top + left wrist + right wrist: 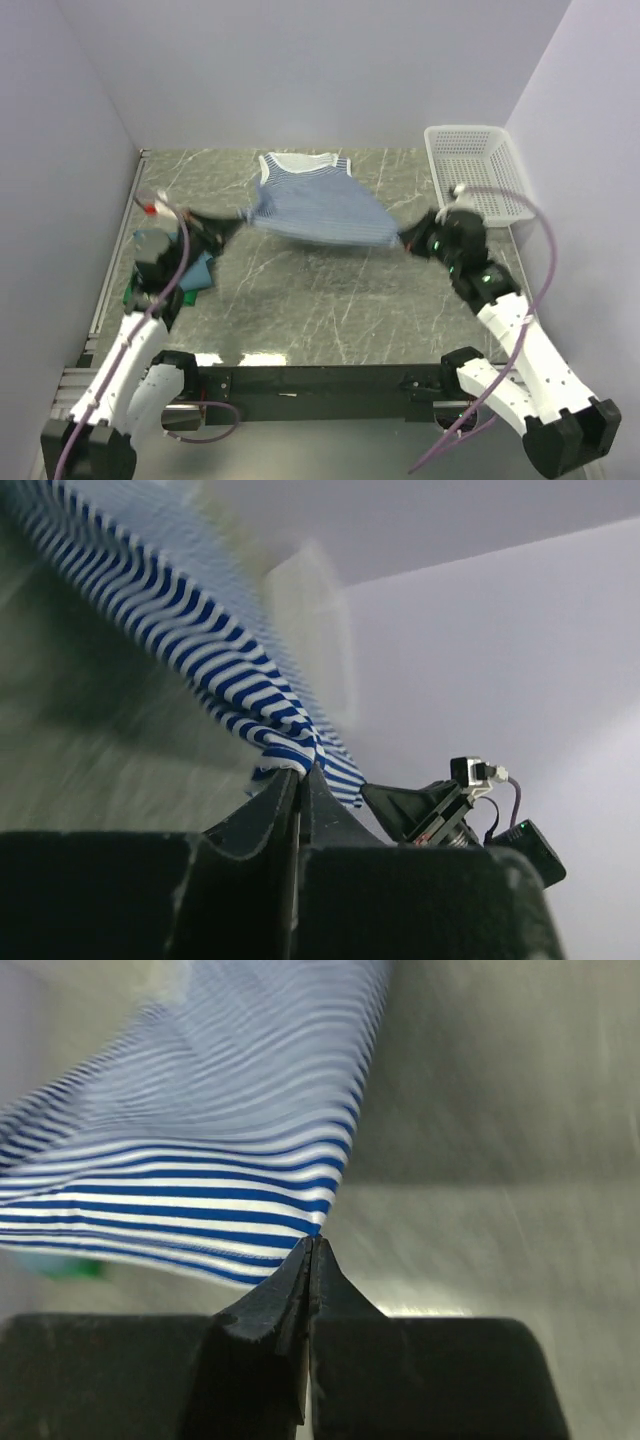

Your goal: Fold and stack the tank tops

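My left claw (298, 772) and right claw (312, 1242) are each pinched shut on a hem corner of the striped tank top (320, 210). It stretches crosswise between them above the counter (300, 300), neckline at the far side. It's a thin, limp knit that sags midway, and both arms are equally near.

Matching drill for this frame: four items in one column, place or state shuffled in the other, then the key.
Items
1. striped tank top
2. mesh basket
3. teal-blue tank top
4. left claw

Place or state
A. far right corner
B. shut on a fabric corner
C. folded at the left side
D. stretched out in the middle, held at two corners

Pairs: 1-D, 2-A, 3-C, 4-B
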Robot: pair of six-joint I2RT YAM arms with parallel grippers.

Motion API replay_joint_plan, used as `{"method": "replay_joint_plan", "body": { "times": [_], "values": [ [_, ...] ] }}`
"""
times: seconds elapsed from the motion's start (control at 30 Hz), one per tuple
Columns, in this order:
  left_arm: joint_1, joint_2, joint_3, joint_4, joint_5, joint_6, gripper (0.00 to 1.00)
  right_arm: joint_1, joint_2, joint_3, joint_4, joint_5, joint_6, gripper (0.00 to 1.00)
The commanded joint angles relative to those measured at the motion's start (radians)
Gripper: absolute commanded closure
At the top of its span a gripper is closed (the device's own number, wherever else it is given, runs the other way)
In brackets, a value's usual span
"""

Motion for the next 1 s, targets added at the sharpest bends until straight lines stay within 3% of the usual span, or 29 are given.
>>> {"method": "replay_joint_plan", "body": {
  "times": [0.0,0.03,0.07,0.1,0.17,0.2,0.27,0.43,0.5,0.53,0.57,0.67,0.8,0.97],
  "values": [
    [-0.043,-0.238,-0.231,-0.195,-0.032,-0.036,0.93,-0.002,-0.12,-0.233,-0.048,-0.018,0.084,1.0],
    [-0.053,-0.313,-0.324,-0.257,-0.05,-0.054,0.86,-0.002,-0.189,-0.278,-0.054,-0.047,0.109,0.96],
    [-0.058,-0.462,-0.365,-0.344,-0.055,-0.071,0.68,-0.002,-0.214,-0.356,-0.057,-0.061,0.123,0.88],
    [-0.064,-0.534,-0.394,-0.41,-0.061,-0.093,0.62,0.0,-0.234,-0.379,-0.074,-0.062,0.132,0.7],
    [-0.064,-0.702,-0.434,-0.508,-0.085,-0.11,0.45,0.0,-0.292,-0.428,-0.095,-0.084,0.16,0.58],
    [-0.087,-0.715,-0.43,-0.564,-0.122,-0.102,0.42,0.0,-0.309,-0.435,-0.101,-0.084,0.164,0.49],
    [-0.093,-0.697,-0.41,-0.567,-0.142,-0.079,0.39,0.001,-0.35,-0.424,-0.132,-0.058,0.167,0.43],
    [-0.093,-0.449,-0.272,-0.425,-0.173,0.032,0.41,0.03,-0.274,-0.389,-0.108,-0.058,0.138,0.43],
    [-0.092,-0.238,-0.186,-0.405,-0.194,0.144,0.44,0.132,-0.201,-0.375,-0.072,0.005,0.16,0.45],
    [-0.092,-0.161,-0.061,-0.446,-0.21,0.189,0.46,0.192,-0.167,-0.35,-0.036,0.048,0.193,0.46],
    [-0.092,-0.025,0.001,-0.466,-0.258,0.256,0.49,0.328,-0.128,-0.332,-0.019,0.1,0.215,0.5],
    [-0.08,0.14,0.185,-0.478,-0.291,0.322,0.48,0.498,0.065,-0.237,0.055,0.235,0.276,0.51],
    [-0.046,0.24,0.397,-0.544,-0.309,0.408,0.47,0.735,0.408,-0.055,0.127,0.335,0.301,0.57],
    [0.02,0.259,0.596,-0.605,-0.302,0.441,0.45,0.849,0.743,0.267,0.132,0.372,0.276,0.61]
  ]
}}
